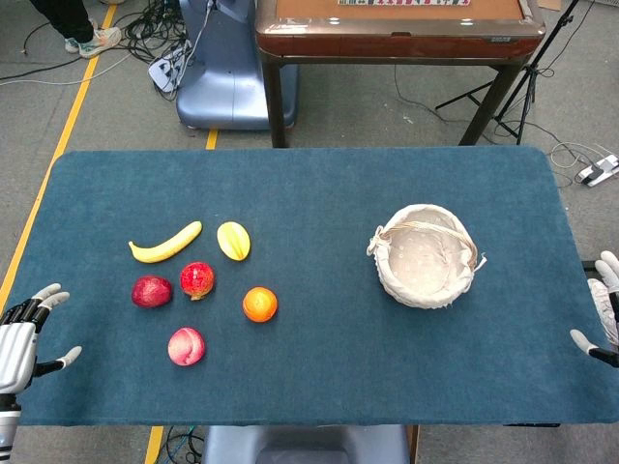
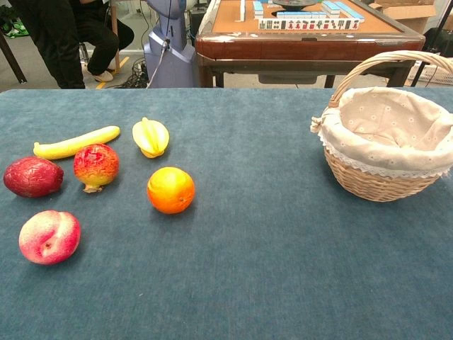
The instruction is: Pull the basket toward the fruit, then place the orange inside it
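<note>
A wicker basket (image 1: 426, 254) (image 2: 386, 139) with a white cloth lining and an arched handle stands on the right half of the blue table, empty. The orange (image 1: 259, 304) (image 2: 170, 190) lies left of centre, nearest the basket among the fruit. My left hand (image 1: 21, 338) hovers at the table's front left edge, fingers spread, holding nothing. My right hand (image 1: 604, 309) shows at the far right edge, partly cut off, fingers apart and empty. Neither hand appears in the chest view.
Around the orange lie a banana (image 1: 166, 243), a yellow starfruit (image 1: 233, 240), a pomegranate (image 1: 196, 280), a dark red fruit (image 1: 151, 291) and a peach (image 1: 186, 346). A brown mahjong table (image 1: 397, 29) stands behind the blue table (image 1: 319, 367).
</note>
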Motion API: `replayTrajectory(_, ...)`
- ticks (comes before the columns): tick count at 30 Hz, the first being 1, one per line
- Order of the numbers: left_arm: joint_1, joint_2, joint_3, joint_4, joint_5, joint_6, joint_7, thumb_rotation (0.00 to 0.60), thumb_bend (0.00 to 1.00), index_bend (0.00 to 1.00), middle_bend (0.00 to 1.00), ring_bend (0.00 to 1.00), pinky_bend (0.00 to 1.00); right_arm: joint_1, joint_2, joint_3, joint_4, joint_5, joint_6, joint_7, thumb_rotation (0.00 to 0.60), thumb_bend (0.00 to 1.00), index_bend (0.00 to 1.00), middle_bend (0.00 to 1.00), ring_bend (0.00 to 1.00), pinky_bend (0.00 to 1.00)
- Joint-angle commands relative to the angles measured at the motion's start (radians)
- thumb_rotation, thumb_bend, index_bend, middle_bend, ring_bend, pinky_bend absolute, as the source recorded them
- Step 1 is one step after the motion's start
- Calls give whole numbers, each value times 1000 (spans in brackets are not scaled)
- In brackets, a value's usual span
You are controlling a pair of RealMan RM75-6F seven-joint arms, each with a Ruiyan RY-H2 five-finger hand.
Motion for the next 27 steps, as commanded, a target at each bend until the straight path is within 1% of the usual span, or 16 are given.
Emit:
replayTrajectory(1, -1, 0, 0, 0, -1, -2, 0, 600, 149, 272, 157, 213, 203, 0, -1, 1, -1, -3, -1, -2, 600, 121, 0, 82, 75, 214)
replayTrajectory(9, 1, 4, 0, -1, -4, 1, 0, 600, 148, 272, 157, 212, 203, 6, 15, 11, -31, -22, -1, -16, 600, 121, 0, 82, 75, 214)
replayTrajectory(13, 1, 4, 0, 1, -5, 0, -4, 600, 149, 272, 157, 213, 203, 39, 48, 26, -77, -25, -41, -29, 600, 121, 0, 82, 75, 214)
replayTrajectory(18, 1, 2, 1, 2, -4, 0, -6, 600, 148, 272, 157, 213, 203, 114, 97, 60, -168, 0, -144, -84, 600, 121, 0, 93, 76, 214)
replayTrajectory(21, 3, 4, 4, 3, -7, -2, -7, 600, 148, 272, 157, 213, 203, 184, 120, 88, -232, 40, -244, -130, 600, 121, 0, 94, 75, 214)
replayTrajectory(23, 5, 5, 4, 4, -8, 0, -8, 600, 148, 272, 157, 213, 203, 224, 124, 106, -256, 71, -298, -150, 600, 121, 0, 95, 75, 214)
replayTrajectory(27, 10, 8, 6, 7, -12, 1, -11, 600, 148, 272, 157, 213, 203, 313, 102, 141, -275, 143, -399, -231, 600, 122, 0, 95, 76, 225)
